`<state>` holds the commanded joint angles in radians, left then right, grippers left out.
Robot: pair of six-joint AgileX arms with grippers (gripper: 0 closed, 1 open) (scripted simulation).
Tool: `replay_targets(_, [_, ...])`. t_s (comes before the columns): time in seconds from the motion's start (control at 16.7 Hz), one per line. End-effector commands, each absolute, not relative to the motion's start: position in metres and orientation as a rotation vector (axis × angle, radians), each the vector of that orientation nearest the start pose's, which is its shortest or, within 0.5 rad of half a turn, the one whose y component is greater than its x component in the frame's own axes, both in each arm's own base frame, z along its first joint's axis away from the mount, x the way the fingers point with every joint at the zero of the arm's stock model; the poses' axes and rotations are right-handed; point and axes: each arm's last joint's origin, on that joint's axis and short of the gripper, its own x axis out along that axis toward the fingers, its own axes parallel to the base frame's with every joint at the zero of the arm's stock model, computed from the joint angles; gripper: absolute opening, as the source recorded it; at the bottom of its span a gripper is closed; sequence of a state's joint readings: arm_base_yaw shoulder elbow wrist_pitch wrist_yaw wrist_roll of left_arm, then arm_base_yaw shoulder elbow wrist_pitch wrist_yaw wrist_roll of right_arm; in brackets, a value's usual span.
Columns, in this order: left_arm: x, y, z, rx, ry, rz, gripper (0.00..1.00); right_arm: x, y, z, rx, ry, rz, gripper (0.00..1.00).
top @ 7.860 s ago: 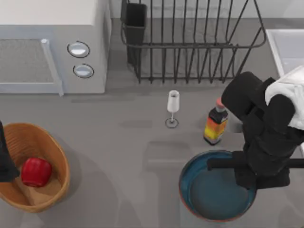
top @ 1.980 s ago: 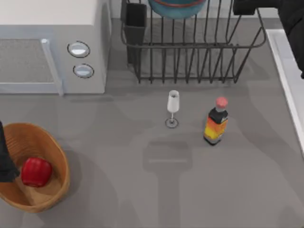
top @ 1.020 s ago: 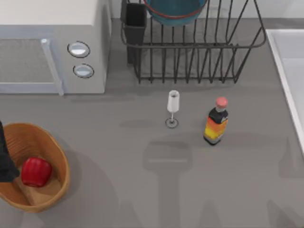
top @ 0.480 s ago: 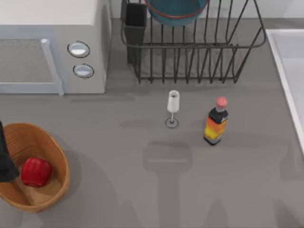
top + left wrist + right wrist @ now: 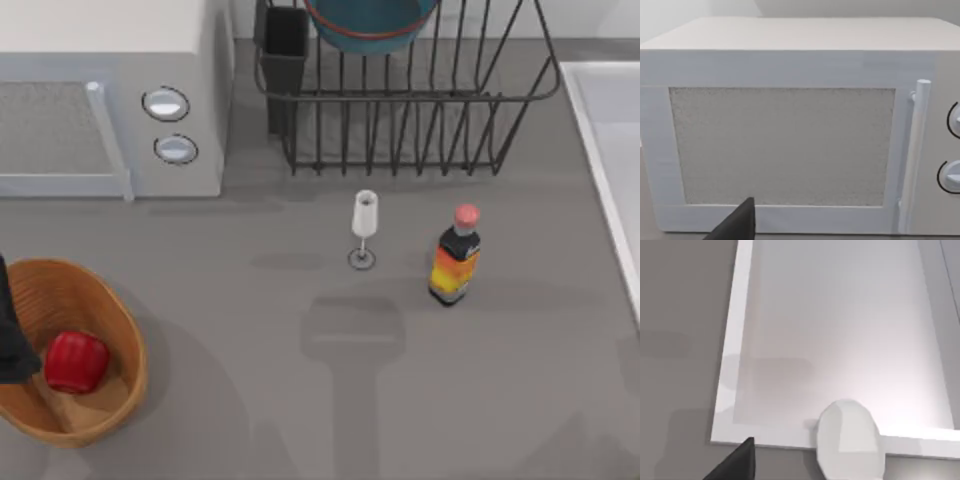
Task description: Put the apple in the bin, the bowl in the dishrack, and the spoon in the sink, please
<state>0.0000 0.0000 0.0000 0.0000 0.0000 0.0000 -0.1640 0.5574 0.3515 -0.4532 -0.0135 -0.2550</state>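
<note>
**Apple's in the basket, bowl's in the rack, spoon's up by the sink**

In the right wrist view, one dark tip of your right fingers [image 5: 738,464] pokes in over the grey counter [image 5: 250,400]. You can't tell whether they're spread or pinching. Just beside that tip is the small pale grey-silver spoon [image 5: 850,441]. Its oval head overlaps the light raised rim of the pale white-grey rectangular sink [image 5: 728,375]. You can't make out whether the spoon is held or resting. From above, the sink sits at the counter's right edge.

One tip of your left fingers [image 5: 738,224] shows too, open or closed, no telling. It faces the door of the grey-white microwave [image 5: 785,145], well short of touching it. The left arm [image 5: 10,330] is parked at the counter's left edge, overlapping the oval orange-brown wicker bin [image 5: 120,400]. The glossy red apple [image 5: 76,362] lies inside the bin, right next to the arm.

The big blue glazed bowl [image 5: 370,22] with the reddish rim stands tilted in the black wire dishrack [image 5: 420,130], far from both sets of fingers. A small white stemmed glass [image 5: 365,228] and a dark bottle with a red cap [image 5: 455,258] stand near each other mid-counter.
</note>
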Motion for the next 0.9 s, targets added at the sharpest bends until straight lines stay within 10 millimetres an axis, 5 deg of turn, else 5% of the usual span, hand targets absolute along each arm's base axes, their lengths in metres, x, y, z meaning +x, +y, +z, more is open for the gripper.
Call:
replay_targets(0.48, [0.106, -0.001, 0.16, 0.0, 0.0, 0.0, 1.0, 0.172, -0.062, 0.197, -0.178, 1.346, 0.051, 1.0])
replay_targets(0.9, [0.106, -0.001, 0.16, 0.0, 0.0, 0.0, 1.0, 0.185, -0.079, 0.195, -0.13, 1.526, 0.128, 1.0])
